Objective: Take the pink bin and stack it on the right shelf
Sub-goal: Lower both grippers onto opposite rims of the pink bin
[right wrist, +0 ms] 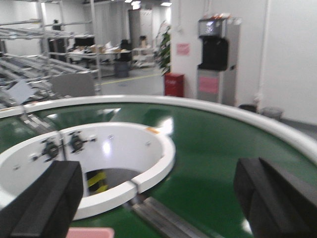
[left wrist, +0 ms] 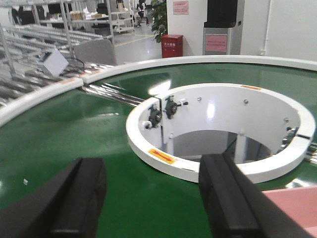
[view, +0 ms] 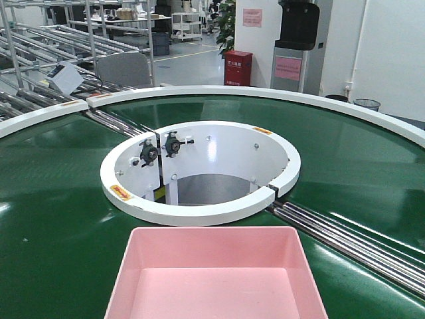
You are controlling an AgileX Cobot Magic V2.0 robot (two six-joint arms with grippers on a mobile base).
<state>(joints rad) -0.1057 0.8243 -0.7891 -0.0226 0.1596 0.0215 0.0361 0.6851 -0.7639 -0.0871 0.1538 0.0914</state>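
Note:
The pink bin (view: 216,276) sits empty on the green conveyor belt (view: 53,219) at the near centre of the front view. A corner of it shows at the lower right of the left wrist view (left wrist: 292,203), and a sliver at the bottom of the right wrist view (right wrist: 91,232). My left gripper (left wrist: 153,198) is open and empty above the belt, to the left of the bin. My right gripper (right wrist: 158,198) is open wide and empty above the belt, to the right of the bin. Neither gripper shows in the front view. The right shelf is out of view.
A white ring housing (view: 199,169) with an open centre stands just beyond the bin. Metal rollers (view: 352,242) cross the belt at right. A white outer rim (view: 265,93) bounds the belt. Racks (view: 60,40), a red cabinet (view: 238,68) and a water dispenser (view: 295,43) stand behind.

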